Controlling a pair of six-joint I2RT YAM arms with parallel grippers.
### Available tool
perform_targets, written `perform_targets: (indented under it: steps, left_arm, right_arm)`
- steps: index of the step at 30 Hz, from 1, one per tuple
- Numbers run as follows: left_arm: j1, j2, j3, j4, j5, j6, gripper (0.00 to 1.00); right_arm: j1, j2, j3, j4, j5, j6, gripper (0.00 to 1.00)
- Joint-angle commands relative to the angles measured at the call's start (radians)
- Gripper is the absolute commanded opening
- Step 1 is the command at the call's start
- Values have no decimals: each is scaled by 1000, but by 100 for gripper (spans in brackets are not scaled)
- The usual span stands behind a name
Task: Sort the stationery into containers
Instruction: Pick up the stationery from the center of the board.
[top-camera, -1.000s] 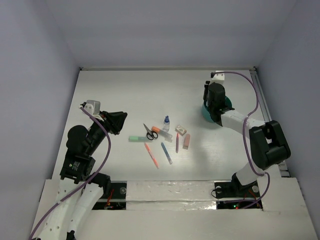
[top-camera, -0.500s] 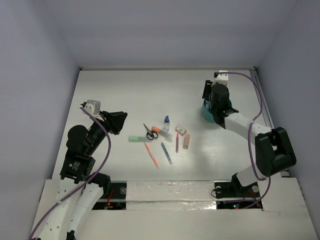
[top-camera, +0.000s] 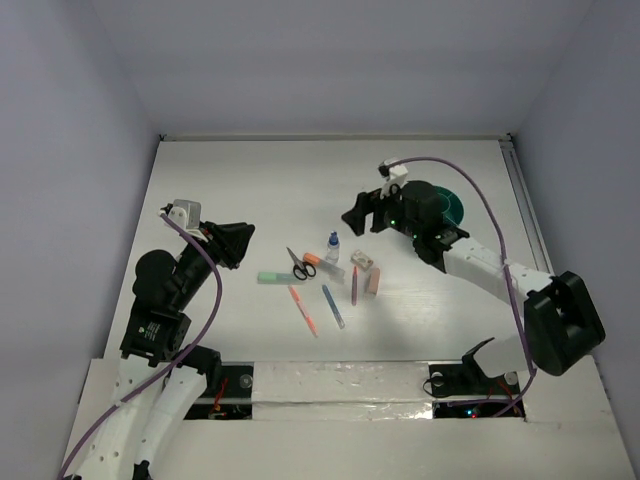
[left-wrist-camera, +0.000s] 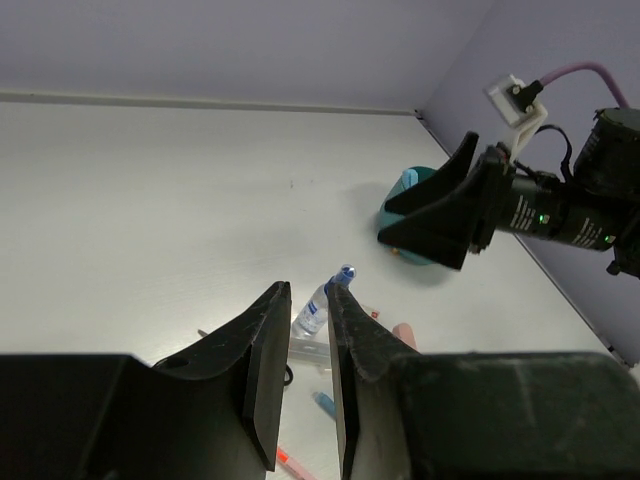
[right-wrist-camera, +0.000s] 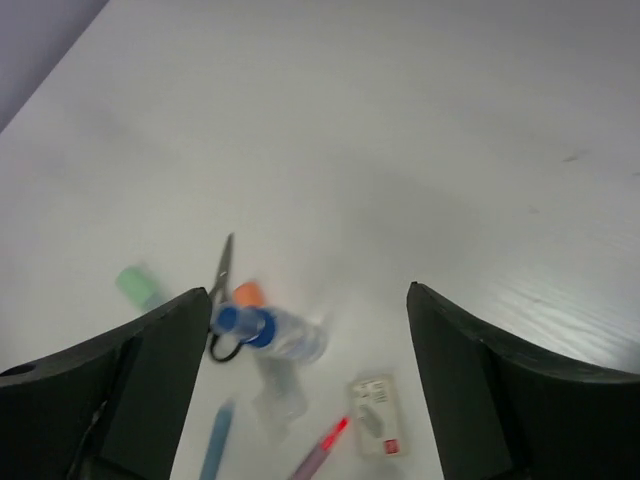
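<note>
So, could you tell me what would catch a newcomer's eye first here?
Probably the cluster of stationery mid-table: black-handled scissors, a small blue-capped bottle, pens and erasers. Next, the right gripper hanging open just right of that pile, with the teal cup behind it near the table's right side.

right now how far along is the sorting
Barely started. Scissors, bottle, green marker, pens and erasers lie loose on the table; a light-blue item is visible inside the teal cup. Right gripper hangs open and empty near the pile; left gripper holds nothing.
</note>
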Motion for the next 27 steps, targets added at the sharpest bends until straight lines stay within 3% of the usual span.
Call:
perform_targets:
  steps: [1,8,20,21,22,25,27]
  left_arm:
    - [3,2,-4,55,7,6,19]
    - [3,-6,-3,53,8,6,19]
    - [3,-6,-3,55,16,6,19]
    - [3,-6,-3,55,14,5,19]
    - [3,-6,-3,56,14,5,19]
    - [3,-6,-3,56,14,5,19]
    - [3,-8,-3,56,14,3,19]
  right_arm:
    - [76,27,5,-31,-171,-60,90]
    - [166,159,82,-80,-76,-122,90]
    - [193,259,139,-114,53,-139,71]
    - [193,259,137,-109,61,-136,68]
    - [193,261,136,-103,65,-132,58]
    - [202,259,137,-89,93,-128,41]
    - [202,256,140,-88,107,-128,33]
